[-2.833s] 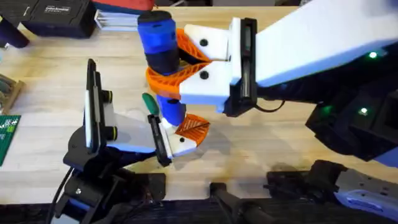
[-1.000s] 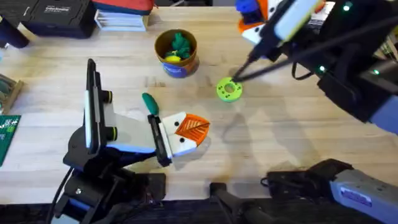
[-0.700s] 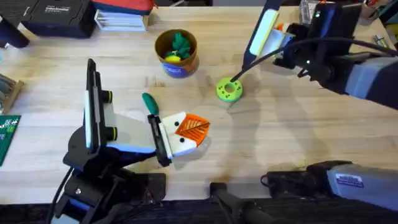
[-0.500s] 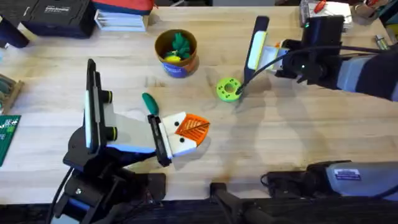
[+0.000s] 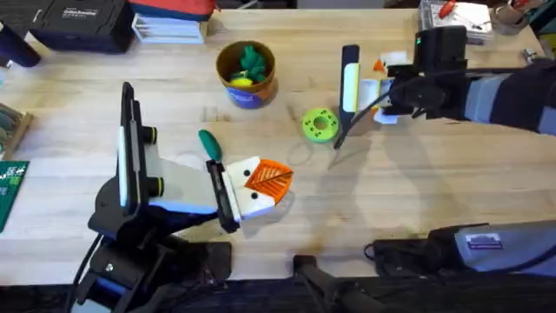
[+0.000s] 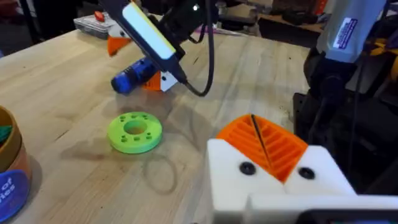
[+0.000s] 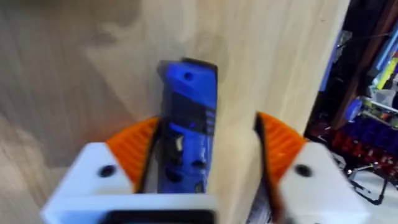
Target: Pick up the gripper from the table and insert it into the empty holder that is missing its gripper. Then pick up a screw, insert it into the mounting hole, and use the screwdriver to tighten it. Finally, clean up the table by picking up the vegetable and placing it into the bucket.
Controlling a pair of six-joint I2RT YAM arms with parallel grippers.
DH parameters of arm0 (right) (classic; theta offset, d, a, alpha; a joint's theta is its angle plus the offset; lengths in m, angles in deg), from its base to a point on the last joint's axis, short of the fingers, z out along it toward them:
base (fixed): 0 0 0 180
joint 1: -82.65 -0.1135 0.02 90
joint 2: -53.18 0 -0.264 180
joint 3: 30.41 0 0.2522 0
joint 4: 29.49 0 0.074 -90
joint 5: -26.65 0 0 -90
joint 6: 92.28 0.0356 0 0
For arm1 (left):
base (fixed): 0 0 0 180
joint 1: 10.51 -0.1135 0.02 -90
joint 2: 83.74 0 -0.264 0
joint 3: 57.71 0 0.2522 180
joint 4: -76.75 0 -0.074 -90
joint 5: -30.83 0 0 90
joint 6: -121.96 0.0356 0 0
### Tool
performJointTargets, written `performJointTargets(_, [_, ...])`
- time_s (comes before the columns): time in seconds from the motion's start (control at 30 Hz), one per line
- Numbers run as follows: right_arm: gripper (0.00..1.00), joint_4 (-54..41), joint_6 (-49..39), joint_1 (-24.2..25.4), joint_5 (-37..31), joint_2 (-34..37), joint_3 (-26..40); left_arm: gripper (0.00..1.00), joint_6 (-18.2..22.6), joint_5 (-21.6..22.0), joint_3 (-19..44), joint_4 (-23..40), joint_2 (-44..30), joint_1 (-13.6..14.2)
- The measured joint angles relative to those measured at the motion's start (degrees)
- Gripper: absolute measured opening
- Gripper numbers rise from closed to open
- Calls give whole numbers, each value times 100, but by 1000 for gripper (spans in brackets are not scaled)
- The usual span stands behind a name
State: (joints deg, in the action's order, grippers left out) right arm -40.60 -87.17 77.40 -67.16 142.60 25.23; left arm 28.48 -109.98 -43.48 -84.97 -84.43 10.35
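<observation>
The blue screwdriver (image 7: 185, 124) lies on the table (image 5: 391, 191) at the far right, also seen past the lime disc as the screwdriver (image 6: 132, 77). My right gripper (image 5: 380, 85) is low over it and open, one orange pad (image 7: 134, 146) beside the tool and the other well apart. My left gripper (image 5: 276, 179) rests shut and empty near the table's middle. The teal-green vegetable (image 5: 209, 143) lies just behind its wrist. The orange-brown bucket (image 5: 247, 76) stands at the back with leafy toys inside. The holder and the screw are on my left gripper.
A lime-green disc with holes (image 5: 320, 124) sits between the bucket and my right gripper. A black case (image 5: 78, 22) and a red-topped box (image 5: 169, 22) line the back edge. A circuit board (image 5: 10, 191) lies at the left edge.
My right arm carried the screwdriver from above the left gripper to the far right, lowered it to the table, and now stands open around it. The left arm has not moved.
</observation>
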Motion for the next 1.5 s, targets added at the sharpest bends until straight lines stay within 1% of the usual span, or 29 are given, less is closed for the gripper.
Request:
performJointTargets(0.03, [910, -49, 1, -4, 8, -29, 59, 7, 0, 2, 0, 0, 0, 0])
performJointTargets(0.07, [972, -117, 17, -19, 24, -64, 107, 7, 0, 0, 0, 0, 0, 0])
performJointTargets(0.13, [990, -214, 94, -72, 21, -86, 114, 7, 0, 0, 0, 0, 0, 0])
performJointTargets(0.23, [993, -244, 464, -162, 8, -97, 114, 7, 0, 0, 0, -2, 0, 0])
performJointTargets(0.3, [993, -285, 934, -250, 13, -131, 114, 7, 0, 0, 0, -1, 0, 0])
performJointTargets(0.47, [994, -474, 2462, -363, 93, -373, 112, 7, 0, 0, 0, 0, 0, 0])
performJointTargets(0.57, [994, -608, 3066, -363, 111, -873, 112, 7, 0, 0, 0, 0, 0, 0])
performJointTargets(0.67, [994, -1003, 3405, -387, 125, -1599, 112, 7, 0, 0, 0, 0, 0, 0])
performJointTargets(0.87, [994, -2479, 4228, -597, 154, -2847, 112, 7, 0, 0, 0, -1, 0, 0])
performJointTargets(1.0, [994, -3436, 5276, -767, 179, -3690, 112, 7, 0, 0, 0, 0, 0, 0])
performJointTargets(1.13, [994, -4095, 6530, -884, 200, -4430, 112, 7, 0, 0, 0, 0, 0, 0])
performJointTargets(1.2, [994, -4360, 7120, -906, 341, -4746, 112, 7, 0, 0, 0, 0, 0, 0])
performJointTargets(1.33, [995, -4698, 7879, -916, 853, -5152, 112, 13, 2, 0, 0, -2, 0, 0])
performJointTargets(1.37, [994, -4770, 8051, -920, 1001, -5201, 112, 94, 20, 0, 0, -2, 1, 0])
performJointTargets(1.5, [994, -4871, 8585, -920, 1428, -5209, 112, 726, 21, 3, 0, -7, 0, 0])
